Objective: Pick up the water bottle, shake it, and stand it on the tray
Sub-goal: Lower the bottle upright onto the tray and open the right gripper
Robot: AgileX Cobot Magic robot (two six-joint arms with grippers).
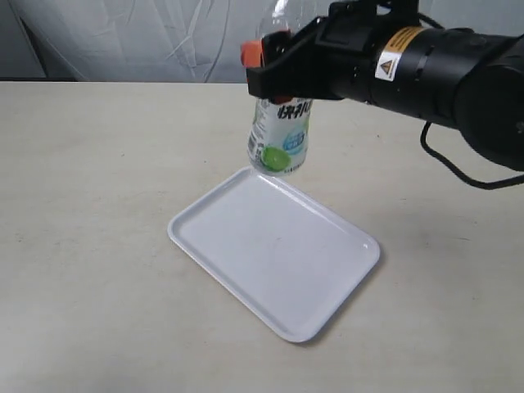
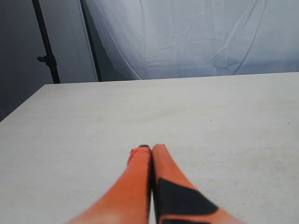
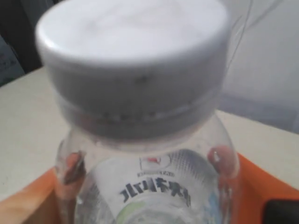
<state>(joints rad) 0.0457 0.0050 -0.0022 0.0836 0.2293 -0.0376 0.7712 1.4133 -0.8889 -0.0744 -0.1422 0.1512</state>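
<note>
Right end effector point(image 1: 274, 78) clamped around the upper body of the water bottle point(image 1: 278, 139), orange fingers point(image 3: 254, 182) pressing on either side just below the white cap point(image 3: 135, 60). Bottle is off the tabletop point(image 1: 98, 164), held in the air, long axis close to vertical, cap end up, label facing the exterior camera. Its base hangs near the far corner of the tray point(image 1: 270, 270); from the exterior view we cannot tell whether it is directly over that corner or just beyond the rim. Tray lies flat with nothing on it, nearer the camera and below the bottle, its long side running diagonally. Left end effector point(image 2: 150, 149) has its fingers pressed together, grips nothing, and looks out over bare tabletop; it does not show in the exterior view, so we take the right arm as the one doing the work. Our reading: whether the shake is done we cannot tell from this moment alone. The set-down turns on one relation: the tray's middle lies down and toward the camera from the bottle's base, so the bottle needs carrying that way, kept upright, before lowering.
</note>
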